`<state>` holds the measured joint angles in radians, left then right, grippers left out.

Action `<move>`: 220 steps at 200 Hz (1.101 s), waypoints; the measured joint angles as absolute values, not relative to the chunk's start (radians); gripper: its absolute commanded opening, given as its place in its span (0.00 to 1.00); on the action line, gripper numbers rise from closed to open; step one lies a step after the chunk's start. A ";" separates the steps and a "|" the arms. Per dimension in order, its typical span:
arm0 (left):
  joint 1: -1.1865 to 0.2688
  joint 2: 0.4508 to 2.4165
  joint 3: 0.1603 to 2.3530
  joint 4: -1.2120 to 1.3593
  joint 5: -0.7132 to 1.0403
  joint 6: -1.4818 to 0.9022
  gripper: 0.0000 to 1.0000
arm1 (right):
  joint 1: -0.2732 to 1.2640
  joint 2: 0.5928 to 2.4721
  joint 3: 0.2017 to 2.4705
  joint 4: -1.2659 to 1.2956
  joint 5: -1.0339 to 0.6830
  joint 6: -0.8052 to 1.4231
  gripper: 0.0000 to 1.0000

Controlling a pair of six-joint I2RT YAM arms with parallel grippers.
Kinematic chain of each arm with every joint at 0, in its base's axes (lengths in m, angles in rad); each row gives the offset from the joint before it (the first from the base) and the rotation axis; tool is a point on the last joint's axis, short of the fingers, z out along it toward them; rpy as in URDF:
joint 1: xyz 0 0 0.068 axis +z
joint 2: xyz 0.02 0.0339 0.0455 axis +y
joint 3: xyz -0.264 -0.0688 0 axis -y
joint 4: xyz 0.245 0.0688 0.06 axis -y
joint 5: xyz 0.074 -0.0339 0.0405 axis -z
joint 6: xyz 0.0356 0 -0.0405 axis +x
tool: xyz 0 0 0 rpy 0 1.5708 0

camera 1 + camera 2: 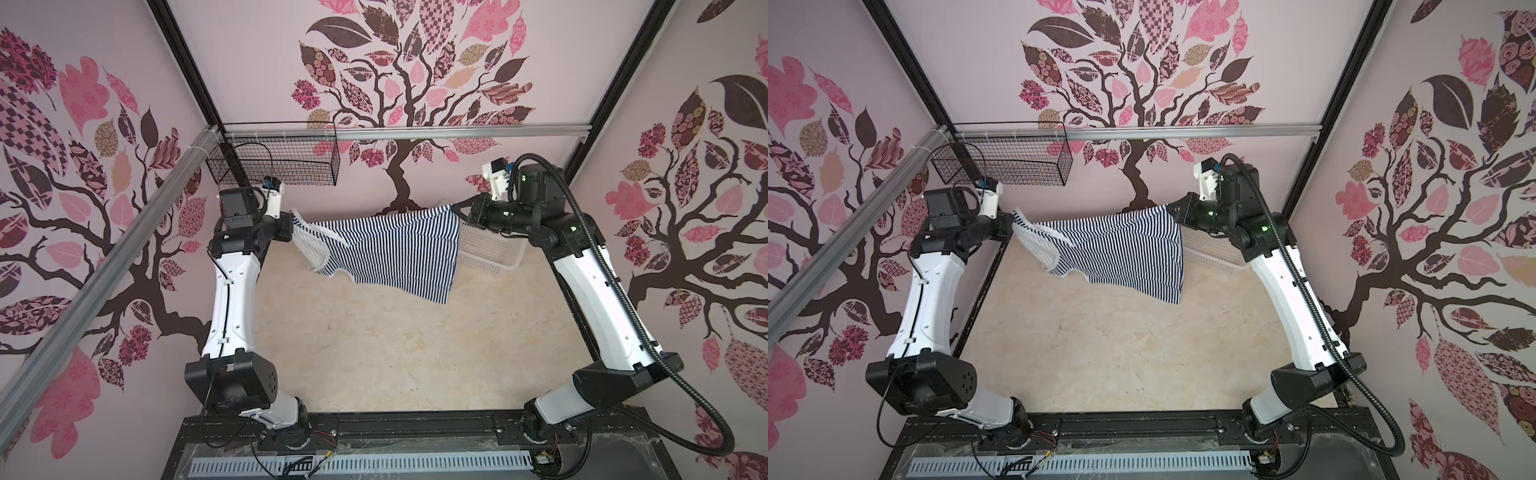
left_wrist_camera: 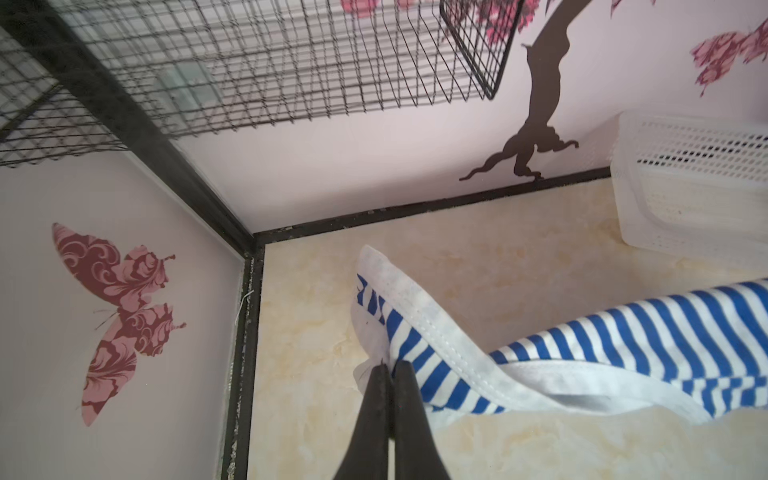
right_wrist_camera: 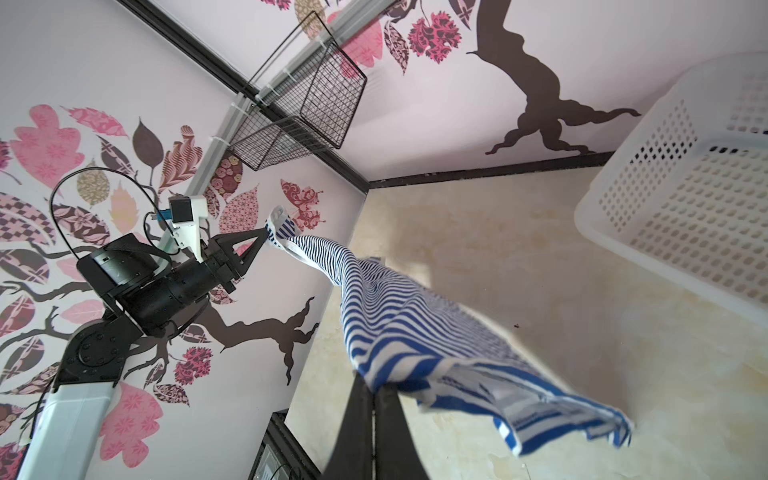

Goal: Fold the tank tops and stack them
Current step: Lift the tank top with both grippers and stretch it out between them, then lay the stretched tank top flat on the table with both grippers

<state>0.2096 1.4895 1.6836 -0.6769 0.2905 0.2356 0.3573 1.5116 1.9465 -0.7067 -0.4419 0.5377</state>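
Tank top [image 1: 386, 249], seemingly soft and light, hangs between both arms. Left gripper [image 2: 390, 366] clamps its strap, right gripper [image 3: 372, 384] its hem.

Pale pink walls [image 1: 257, 104] carry dark tree decals [image 1: 398, 174] with pink patterned leaves, and a butterfly decal [image 2: 120, 320] sits low on the left wall. The work surface [image 1: 395, 353] is cream marble-patterned. A black wire basket [image 1: 282, 164] hangs from the aluminium rail [image 1: 457, 134] at the back left; a white perforated basket [image 1: 490, 249] stands in the far right corner.
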 measured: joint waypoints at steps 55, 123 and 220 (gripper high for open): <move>0.235 1.202 1.195 -0.530 0.340 0.294 0.00 | 0.366 1.229 1.293 -0.528 -0.465 0.568 0.00; 0.236 1.193 0.714 -0.557 0.337 0.465 0.00 | 0.392 1.182 0.783 -0.440 -0.465 0.604 0.00; 0.236 1.080 0.696 -0.696 0.229 0.611 0.64 | 0.392 1.083 0.684 -0.448 -0.392 0.605 0.52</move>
<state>0.2359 1.0801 0.6960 -0.6964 0.2287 0.6109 0.3916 1.0832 0.6842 -0.4477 -0.3923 0.6052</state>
